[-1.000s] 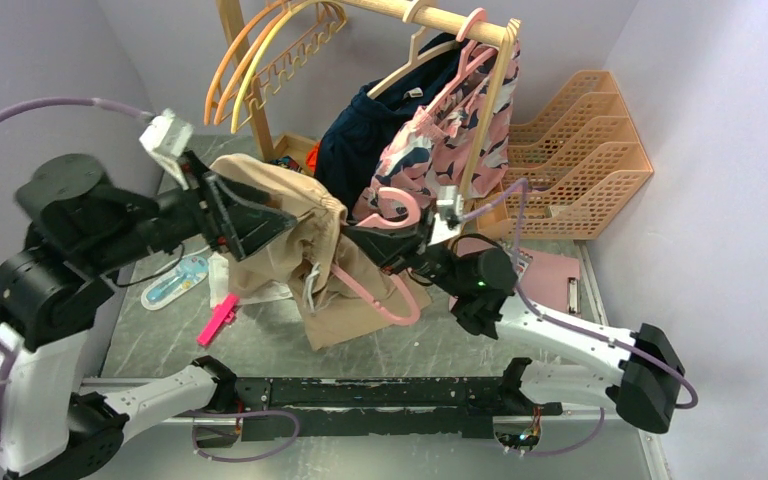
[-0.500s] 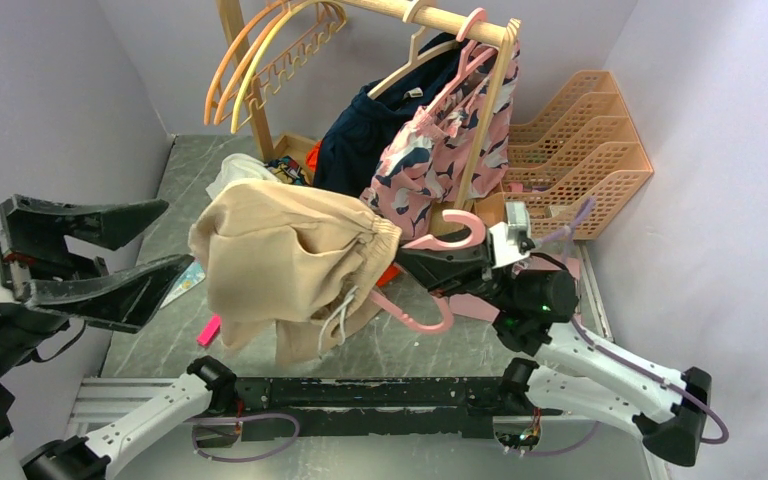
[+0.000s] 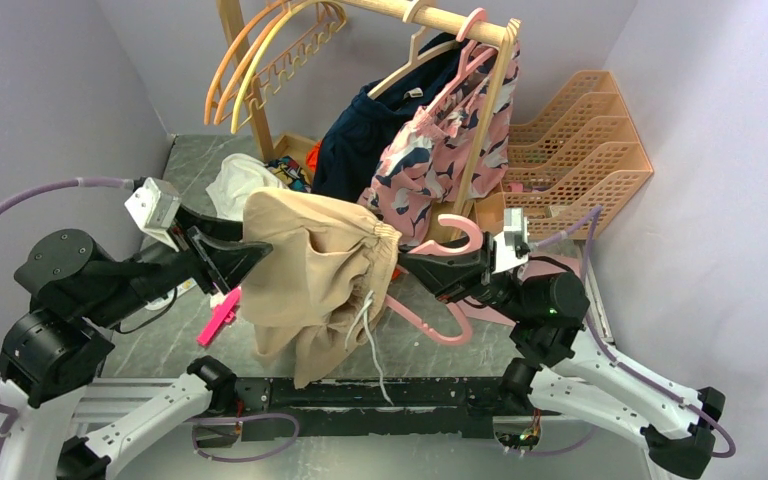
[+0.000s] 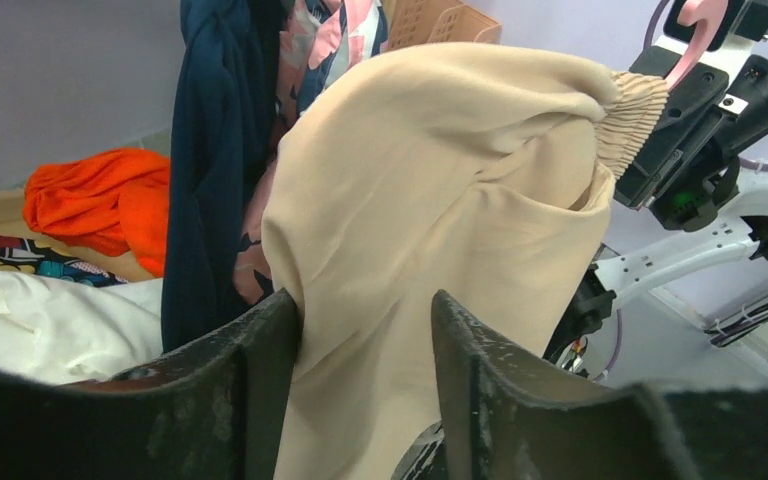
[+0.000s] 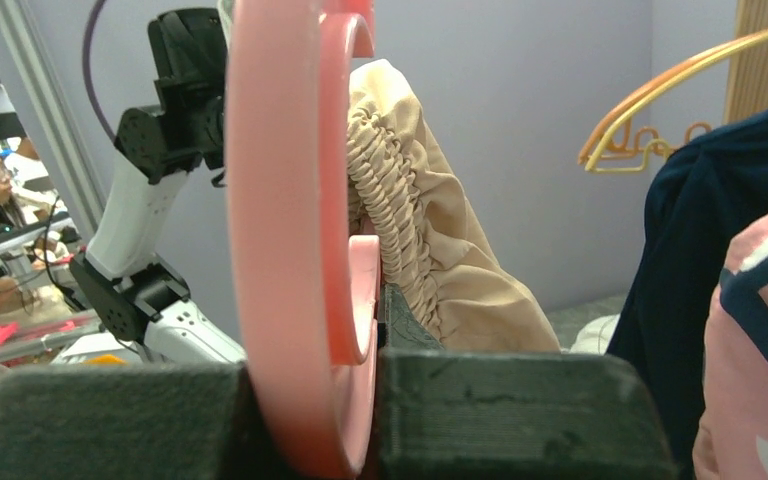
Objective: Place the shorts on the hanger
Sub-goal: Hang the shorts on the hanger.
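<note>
I am seeing one pair of tan shorts (image 3: 310,265) hanging above the table (image 3: 170,350). Its gathered waistband is lying against one pink hanger (image 5: 280,200), and the legs and white drawstring (image 3: 370,335) are drooping straight down. Of two pincers, the right pincer (image 5: 310,390) is clamping the hanger. The left pincer (image 4: 365,380) is straddling a fold of the shorts; I cannot tell whether it is squeezing.

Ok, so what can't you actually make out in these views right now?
Top external: much of the hanger is hidden under the shorts, so how far it is threaded is unknown.
Left wrist: shorts fabric lies between the left jaws; whether they pinch it is unclear.
Right wrist: the hanger, clamped in the right jaws, blocks the near view; its upper curve is cut off by the top edge.
</note>
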Robot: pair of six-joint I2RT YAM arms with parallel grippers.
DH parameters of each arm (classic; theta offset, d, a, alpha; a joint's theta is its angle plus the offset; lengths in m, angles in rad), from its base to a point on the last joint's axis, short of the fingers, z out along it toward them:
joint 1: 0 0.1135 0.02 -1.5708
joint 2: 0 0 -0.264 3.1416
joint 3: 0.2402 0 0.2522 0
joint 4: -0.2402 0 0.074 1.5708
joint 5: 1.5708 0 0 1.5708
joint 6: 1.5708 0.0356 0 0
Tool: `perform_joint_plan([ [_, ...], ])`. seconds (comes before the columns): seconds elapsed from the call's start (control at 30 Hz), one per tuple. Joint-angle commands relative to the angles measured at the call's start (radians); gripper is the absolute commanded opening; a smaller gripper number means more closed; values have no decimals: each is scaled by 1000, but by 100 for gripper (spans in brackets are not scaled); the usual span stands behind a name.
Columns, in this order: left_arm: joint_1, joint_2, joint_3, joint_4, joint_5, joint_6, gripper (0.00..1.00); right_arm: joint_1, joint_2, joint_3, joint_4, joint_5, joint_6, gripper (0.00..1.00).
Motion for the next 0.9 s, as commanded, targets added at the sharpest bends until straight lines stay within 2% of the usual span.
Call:
perform_joint_plan([
  [0.0, 5, -9, -16, 37, 23, 4, 49, -4, -27, 21, -22, 25, -20, 0],
  [0.1, 5, 11, -29, 34, 25, 15, 38, -3, -26, 21, -27, 20, -17, 0],
  [0.2, 5, 26, -42, 30, 25, 26, 32, -3, -24, 22, -29, 10, -10, 0],
  [0.33, 5, 40, -44, 27, 9, 35, 8, -3, -22, 30, -58, 8, -23, 0],
  [0.53, 5, 43, 82, 44, -26, 53, 7, -4, -15, 85, -225, 17, -106, 0],
  [0.7, 6, 61, 204, 115, 86, 69, 7, -3, -3, 101, -273, -12, -116, 0],
  [0.87, 5, 70, 208, 142, 130, 63, 7, -3, -6, 97, -271, -24, -113, 0],
])
